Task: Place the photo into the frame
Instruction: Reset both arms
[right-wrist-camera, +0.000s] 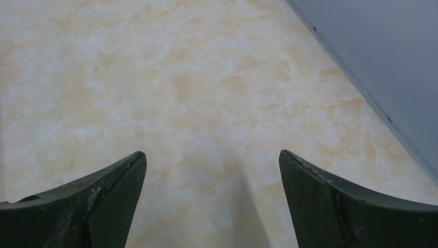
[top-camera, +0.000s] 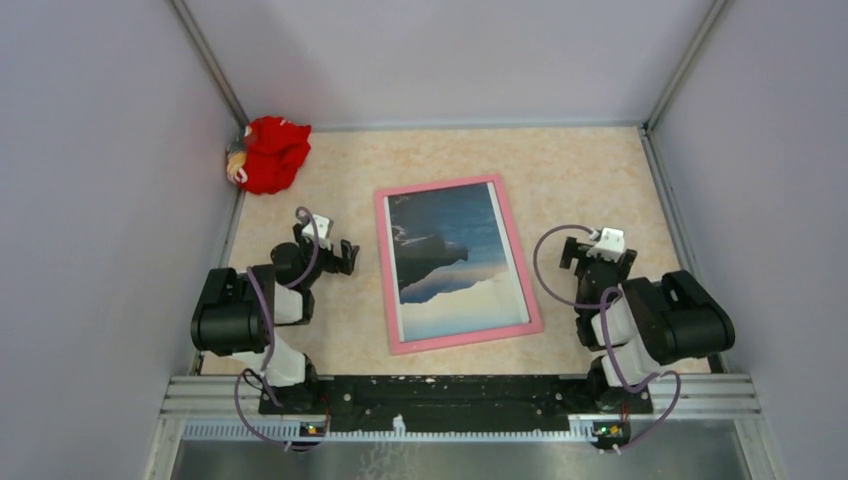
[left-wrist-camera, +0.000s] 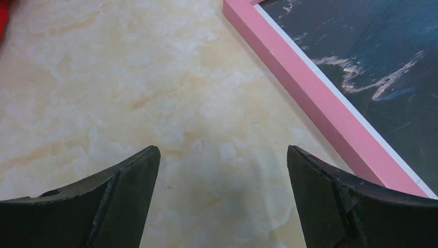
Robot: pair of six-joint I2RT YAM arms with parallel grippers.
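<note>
Looking down from above, counting one frame (top-camera: 384, 262), one photo (top-camera: 455, 262), two arms, two end effectors and one red soft bundle (top-camera: 272, 152). Frame flat on the marbled worktop (top-camera: 560, 170), about midway between the two arms, pink face up, long sides running near to far, far end leaning slightly to the left. Photo inside the pink rim, print side up: dark mountains and blue at the far part, white cloud toward the near end, with a thin white strip between print and rim in the left wrist view. Left end effector (left-wrist-camera: 222, 152) spread wide and holding nothing, over bare worktop just beside the frame's left rim, not touching it. Right end effector (right-wrist-camera: 212, 155) likewise spread wide and empty, over bare worktop to the right of the frame, grey wall (right-wrist-camera: 382, 46) off to its right. Red soft bundle tucked into the far left corner, against the wall, well apart from frame and arms.
</note>
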